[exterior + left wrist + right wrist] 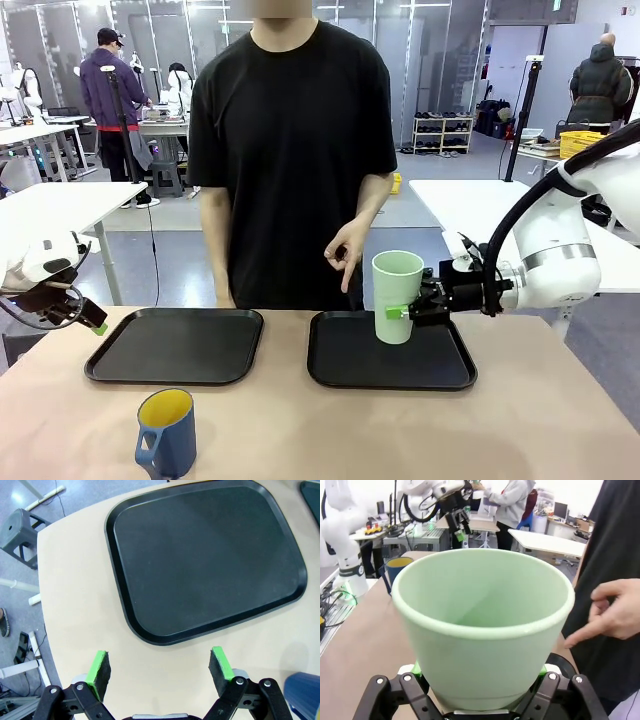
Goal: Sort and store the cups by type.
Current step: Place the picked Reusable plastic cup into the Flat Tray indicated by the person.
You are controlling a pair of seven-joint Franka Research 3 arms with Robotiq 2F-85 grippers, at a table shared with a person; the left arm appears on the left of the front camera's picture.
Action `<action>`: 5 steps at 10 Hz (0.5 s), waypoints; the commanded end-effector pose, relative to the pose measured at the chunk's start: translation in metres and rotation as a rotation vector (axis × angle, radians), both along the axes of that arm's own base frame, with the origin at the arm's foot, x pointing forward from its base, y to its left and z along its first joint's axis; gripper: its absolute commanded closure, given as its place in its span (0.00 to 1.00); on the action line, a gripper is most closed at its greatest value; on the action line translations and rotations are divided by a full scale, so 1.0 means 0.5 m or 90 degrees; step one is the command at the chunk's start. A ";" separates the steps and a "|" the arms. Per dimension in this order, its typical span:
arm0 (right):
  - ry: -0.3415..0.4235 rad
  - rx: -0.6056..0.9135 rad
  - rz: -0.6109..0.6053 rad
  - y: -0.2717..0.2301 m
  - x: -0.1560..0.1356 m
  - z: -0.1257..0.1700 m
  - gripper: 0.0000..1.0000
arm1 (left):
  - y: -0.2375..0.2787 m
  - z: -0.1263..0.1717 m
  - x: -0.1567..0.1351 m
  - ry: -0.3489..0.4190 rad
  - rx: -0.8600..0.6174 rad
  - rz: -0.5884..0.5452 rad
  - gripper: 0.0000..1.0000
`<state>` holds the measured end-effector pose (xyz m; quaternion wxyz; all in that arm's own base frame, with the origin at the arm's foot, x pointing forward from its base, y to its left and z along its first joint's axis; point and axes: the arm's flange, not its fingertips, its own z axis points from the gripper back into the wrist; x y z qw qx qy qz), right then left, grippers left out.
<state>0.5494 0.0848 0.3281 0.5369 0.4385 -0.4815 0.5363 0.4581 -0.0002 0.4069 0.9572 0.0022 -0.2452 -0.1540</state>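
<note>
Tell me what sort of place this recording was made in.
Probably a shared lab or workshop hall: white worktables behind the person, other people working at them, and a storage rack farther back.

On the tabletop (520, 420) the left tray (175, 345) and right tray (390, 365) lie side by side. The mug (167, 432) stands before the left tray. The tumbler (397, 295) is at the right tray's far side, between the right end effector's (405, 312) fingers, with the person's hand (348, 255) just behind it.

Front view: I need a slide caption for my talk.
Right hand grips the mint tumbler at the right tray; blue mug stands apart.
</note>
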 end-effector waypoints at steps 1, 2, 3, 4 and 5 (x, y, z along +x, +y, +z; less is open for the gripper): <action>0.016 0.038 -0.018 -0.010 0.039 -0.003 0.14 | 0.004 0.004 -0.001 -0.003 0.000 -0.003 0.00; 0.021 0.043 -0.024 -0.016 0.051 -0.005 0.14 | 0.004 0.004 -0.001 -0.003 0.000 -0.003 0.00; 0.028 0.048 -0.028 -0.020 0.058 -0.009 0.14 | 0.004 0.004 -0.001 -0.003 0.000 -0.003 0.00; 0.032 0.047 -0.035 -0.023 0.063 -0.012 0.14 | 0.004 0.004 -0.001 -0.003 0.000 -0.003 0.00; 0.036 0.041 -0.042 -0.026 0.065 -0.015 0.14 | 0.004 0.004 -0.001 -0.003 0.000 -0.003 0.00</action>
